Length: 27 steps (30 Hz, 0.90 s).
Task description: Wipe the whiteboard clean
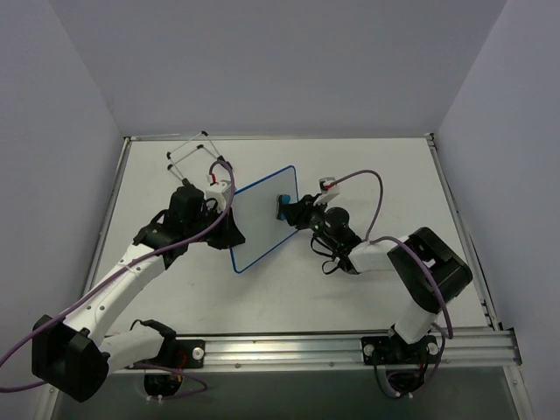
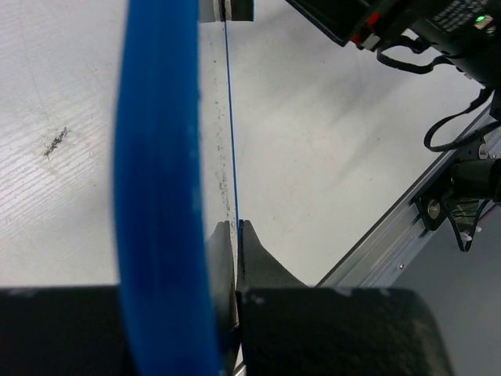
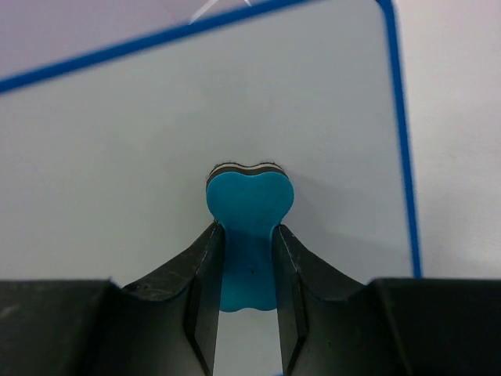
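At centre of white table (image 1: 385, 166): whiteboard (image 1: 262, 219), blue-framed, between both arms. Wire easel (image 1: 188, 157): behind left arm, apart from board. Left gripper (image 2: 236, 231): fingers clamped on board's left edge. Right gripper (image 3: 245, 231): fingers pinched on blue eraser (image 3: 249, 200), pressed against board face near its right edge.

The left arm (image 1: 131, 271) stretches from the near left corner of the desk (image 1: 394, 166) toward its middle, with the left pincer (image 2: 236, 225) clamped tight on the edge of the whiteboard (image 1: 262, 219). The right arm (image 1: 420, 271) bends leftward from the near right, and the right pincer (image 3: 244, 235) is closed on the eraser (image 3: 249, 200).
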Tool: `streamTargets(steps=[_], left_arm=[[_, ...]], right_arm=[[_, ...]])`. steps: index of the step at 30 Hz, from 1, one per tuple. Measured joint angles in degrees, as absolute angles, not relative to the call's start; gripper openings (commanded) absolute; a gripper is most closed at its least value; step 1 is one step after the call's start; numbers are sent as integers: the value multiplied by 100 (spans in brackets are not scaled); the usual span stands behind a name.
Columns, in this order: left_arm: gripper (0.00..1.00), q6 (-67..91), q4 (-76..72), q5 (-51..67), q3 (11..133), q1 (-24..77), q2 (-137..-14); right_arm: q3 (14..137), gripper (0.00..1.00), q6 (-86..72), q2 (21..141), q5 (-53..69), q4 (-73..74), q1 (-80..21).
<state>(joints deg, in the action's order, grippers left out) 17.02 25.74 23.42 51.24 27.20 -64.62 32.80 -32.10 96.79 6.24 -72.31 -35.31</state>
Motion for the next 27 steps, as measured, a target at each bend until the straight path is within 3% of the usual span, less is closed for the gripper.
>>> streamTargets(steps=[13,27], left_arm=[[2,1953,2810,2692,5122,2722,-6462],[2,2036,2967,2943,5122,2773,-6462]], right_arm=[[4244,0,-3409,9067,307,-6842,-4261],[3461,0,-3509,8510,-405,-6379,-4311]])
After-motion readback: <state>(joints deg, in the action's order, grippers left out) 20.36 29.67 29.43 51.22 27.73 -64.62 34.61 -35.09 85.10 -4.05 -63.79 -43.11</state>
